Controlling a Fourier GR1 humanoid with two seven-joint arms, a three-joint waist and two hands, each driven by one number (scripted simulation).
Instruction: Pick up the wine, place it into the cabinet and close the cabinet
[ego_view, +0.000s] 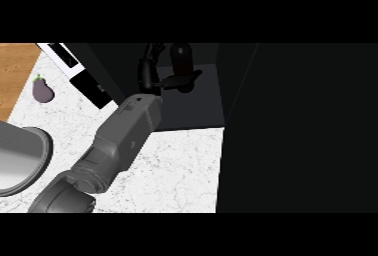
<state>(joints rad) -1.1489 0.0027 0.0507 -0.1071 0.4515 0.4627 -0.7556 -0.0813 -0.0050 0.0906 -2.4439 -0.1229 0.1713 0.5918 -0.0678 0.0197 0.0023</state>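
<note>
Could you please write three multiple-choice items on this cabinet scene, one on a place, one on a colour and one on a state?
1. Where does the eggplant lie?
A. inside the cabinet
B. on the white counter, upper left
C. in the hand

2. What colour is the cabinet door?
A. black
B. white
C. orange

3. How does the cabinet stand?
A. shut
B. open, with the wine bottle inside
C. open, with nothing inside

Answers:
1 B: the eggplant rests on the counter, apart from the forearm.
2 A: the door fills the right side as a black panel.
3 B: the dark bottle stands in the open compartment, with the hand reaching in at it.
</note>
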